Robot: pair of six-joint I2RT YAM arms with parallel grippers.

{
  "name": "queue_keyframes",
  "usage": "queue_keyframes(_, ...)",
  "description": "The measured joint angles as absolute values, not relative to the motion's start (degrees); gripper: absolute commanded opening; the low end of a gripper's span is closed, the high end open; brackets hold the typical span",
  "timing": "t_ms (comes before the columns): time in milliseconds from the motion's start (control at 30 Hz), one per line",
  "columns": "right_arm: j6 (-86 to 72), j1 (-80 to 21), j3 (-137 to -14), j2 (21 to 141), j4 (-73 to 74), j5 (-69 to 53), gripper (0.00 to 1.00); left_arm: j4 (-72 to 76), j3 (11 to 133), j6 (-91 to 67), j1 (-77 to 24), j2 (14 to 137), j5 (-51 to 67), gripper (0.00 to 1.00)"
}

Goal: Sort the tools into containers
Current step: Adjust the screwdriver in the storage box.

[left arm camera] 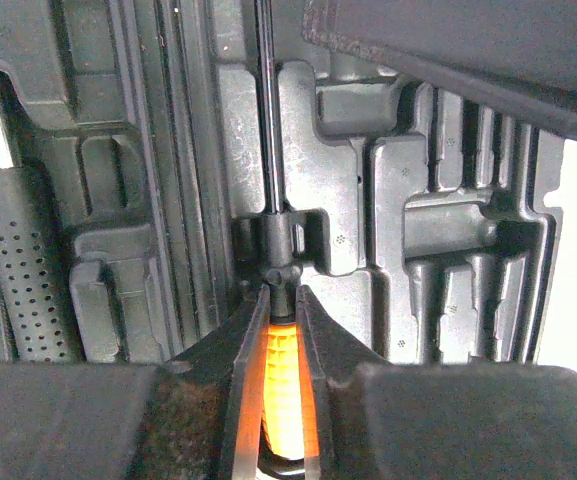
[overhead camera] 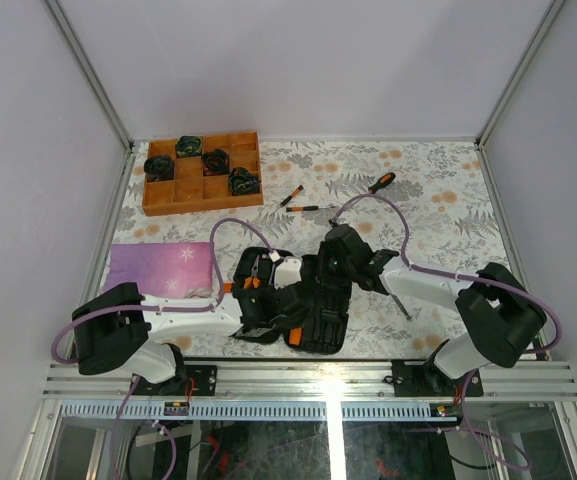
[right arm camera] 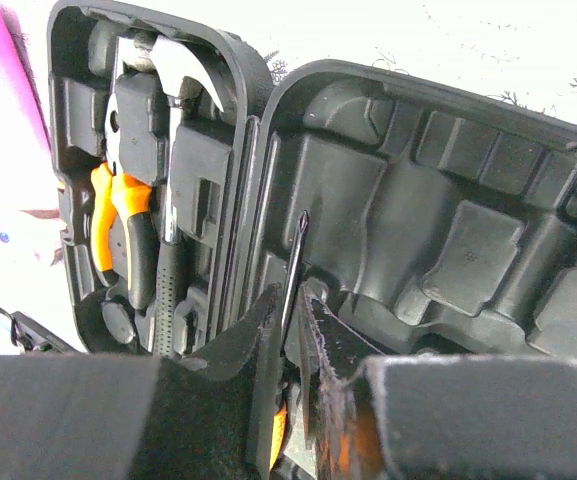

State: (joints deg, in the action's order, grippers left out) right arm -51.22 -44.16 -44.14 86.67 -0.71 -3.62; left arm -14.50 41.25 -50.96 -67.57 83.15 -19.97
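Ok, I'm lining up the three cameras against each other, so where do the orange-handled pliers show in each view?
Top external: orange-handled pliers, small but visible, in the case's left half.
Left wrist: not in it.
Right wrist: pliers left of frame, slotted beside the hammer.
Shared landmark: the open black tool case, in all three.

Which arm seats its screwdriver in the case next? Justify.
Left. The left hand grips an orange-handled steel screwdriver whose shaft lies along a moulded slot of the black hard tool case; the right hand has no screwdriver of its own.
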Motion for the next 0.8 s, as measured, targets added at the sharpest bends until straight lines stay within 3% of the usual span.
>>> queue_keyframes(800,-51.68,-44.25,-46.06,91.72,-2.09,-3.68,0.14,-14.06,40.93,-50.96,-67.57,82.94,-19.92,0.13)
